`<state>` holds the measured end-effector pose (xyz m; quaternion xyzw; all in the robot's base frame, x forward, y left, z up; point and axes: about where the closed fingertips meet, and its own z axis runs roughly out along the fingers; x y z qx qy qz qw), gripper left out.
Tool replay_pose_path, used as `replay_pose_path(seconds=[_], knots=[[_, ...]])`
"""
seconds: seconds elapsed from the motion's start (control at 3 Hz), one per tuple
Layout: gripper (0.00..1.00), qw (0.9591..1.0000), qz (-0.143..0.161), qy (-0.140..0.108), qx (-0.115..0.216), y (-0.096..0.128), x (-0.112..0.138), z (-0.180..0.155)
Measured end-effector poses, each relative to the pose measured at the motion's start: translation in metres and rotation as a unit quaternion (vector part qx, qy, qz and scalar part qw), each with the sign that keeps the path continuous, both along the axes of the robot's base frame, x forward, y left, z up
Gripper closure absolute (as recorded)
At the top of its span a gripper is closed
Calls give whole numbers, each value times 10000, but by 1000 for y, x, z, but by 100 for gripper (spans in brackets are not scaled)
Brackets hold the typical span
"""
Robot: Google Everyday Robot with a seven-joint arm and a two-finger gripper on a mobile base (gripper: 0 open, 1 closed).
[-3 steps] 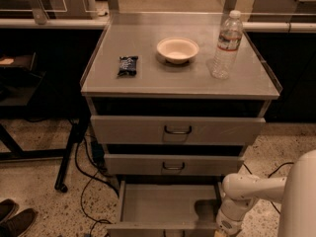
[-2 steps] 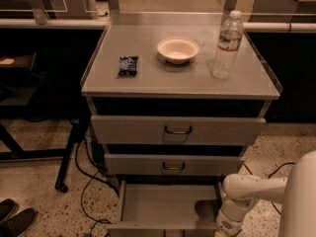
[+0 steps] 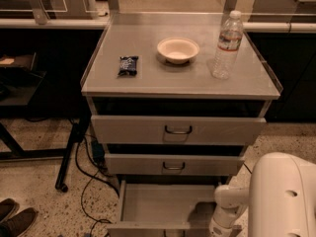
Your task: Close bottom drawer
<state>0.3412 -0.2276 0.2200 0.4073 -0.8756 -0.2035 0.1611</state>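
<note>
The bottom drawer (image 3: 163, 204) of the grey cabinet is pulled open, its flat tray interior showing and its front at the lower frame edge. My white arm (image 3: 228, 206) reaches down at the drawer's right front corner. My gripper is below the frame edge, out of view. The two upper drawers (image 3: 177, 130) look shut or nearly shut.
On the cabinet top (image 3: 148, 78) stand a white bowl (image 3: 177, 49), a water bottle (image 3: 224, 46) and a dark snack packet (image 3: 128, 65). Black cables (image 3: 86, 167) lie on the floor at the left. A pair of shoes (image 3: 15, 221) shows bottom left. A table leg (image 3: 66, 154) stands left.
</note>
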Motion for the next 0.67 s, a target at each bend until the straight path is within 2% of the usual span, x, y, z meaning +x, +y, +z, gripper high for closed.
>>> replay_pose_path(seconds=[0.67], knots=[[100,9999,-110,15,105,3,7,-12]])
